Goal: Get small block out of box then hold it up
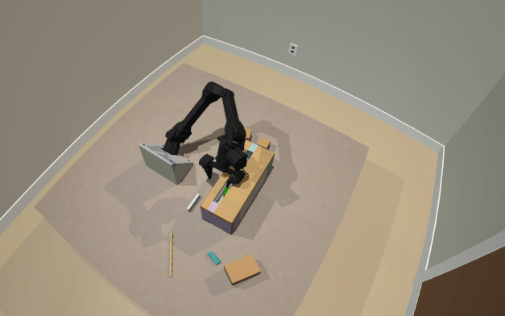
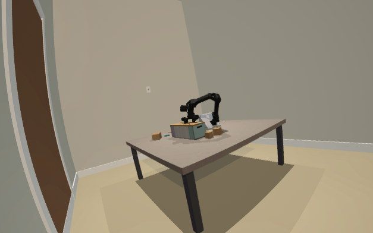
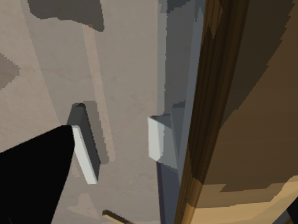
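Observation:
The long box [image 1: 233, 210] [image 2: 182, 132] [image 3: 245, 165] has a wooden top with a slot, a lilac end and a teal end. A small green block [image 1: 225, 191] shows through the slot, nearer the lilac end. My gripper [image 1: 218, 182] [image 2: 189, 121] is open and points down, with nothing between its fingers. One finger is over the slot, its tip close beside the green block in the top view; whether they touch cannot be told. The other finger is outside, in front of the box. The green block is not visible in the wrist view, and the shelf is mostly hidden.
A white bar [image 1: 193, 202] [image 3: 86, 150] lies in front of the box. A thin wooden stick [image 1: 171, 255], a teal piece [image 1: 213, 257] and an orange block [image 1: 242, 269] [image 2: 156, 136] lie beyond the lilac end. Two wooden blocks [image 2: 209, 134] [image 2: 217, 131] stand near the teal end.

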`<state>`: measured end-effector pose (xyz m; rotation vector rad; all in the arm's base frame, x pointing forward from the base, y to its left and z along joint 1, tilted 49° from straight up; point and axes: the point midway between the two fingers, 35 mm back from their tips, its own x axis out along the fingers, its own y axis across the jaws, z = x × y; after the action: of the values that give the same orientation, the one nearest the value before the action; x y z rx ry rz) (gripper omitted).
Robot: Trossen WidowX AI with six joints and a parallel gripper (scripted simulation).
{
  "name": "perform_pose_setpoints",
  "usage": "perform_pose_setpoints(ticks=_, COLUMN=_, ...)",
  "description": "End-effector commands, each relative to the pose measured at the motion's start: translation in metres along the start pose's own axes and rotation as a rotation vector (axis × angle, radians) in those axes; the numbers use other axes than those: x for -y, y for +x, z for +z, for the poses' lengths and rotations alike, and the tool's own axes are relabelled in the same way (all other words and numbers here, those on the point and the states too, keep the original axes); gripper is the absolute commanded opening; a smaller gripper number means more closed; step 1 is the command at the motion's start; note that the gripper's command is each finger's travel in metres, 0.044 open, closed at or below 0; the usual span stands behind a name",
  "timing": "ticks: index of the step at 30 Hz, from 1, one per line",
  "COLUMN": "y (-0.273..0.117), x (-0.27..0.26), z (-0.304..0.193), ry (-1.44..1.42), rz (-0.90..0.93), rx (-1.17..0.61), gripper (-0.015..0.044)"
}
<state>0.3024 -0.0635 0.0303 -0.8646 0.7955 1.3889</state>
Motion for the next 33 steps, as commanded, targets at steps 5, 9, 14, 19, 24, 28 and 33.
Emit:
perform_pose_setpoints(ticks=5, y=0.003, x=0.000, z=-0.009, ry=-0.004, rz=0.003, rx=-0.006, gripper=0.0400)
perform_pose_setpoints(ticks=9, y=0.004, x=0.000, z=-0.011, ry=-0.004, rz=0.003, rx=-0.006, gripper=0.0400)
perform_pose_setpoints(ticks=14, y=0.001, x=0.001, z=-0.002, ry=-0.004, rz=0.003, rx=-0.005, gripper=0.0400)
perform_pose_setpoints(ticks=19, y=0.001, x=0.001, z=-0.002, ry=-0.004, rz=0.003, rx=-0.005, gripper=0.0400)
perform_pose_setpoints(ticks=24, y=0.002, x=0.001, z=-0.005, ry=-0.004, rz=0.003, rx=-0.005, gripper=0.0400)
perform_pose_setpoints(ticks=28, y=0.003, x=0.001, z=-0.009, ry=-0.004, rz=0.003, rx=-0.006, gripper=0.0400)
perform_pose_setpoints(ticks=33, y=0.005, x=0.001, z=-0.013, ry=-0.004, rz=0.003, rx=-0.006, gripper=0.0400)
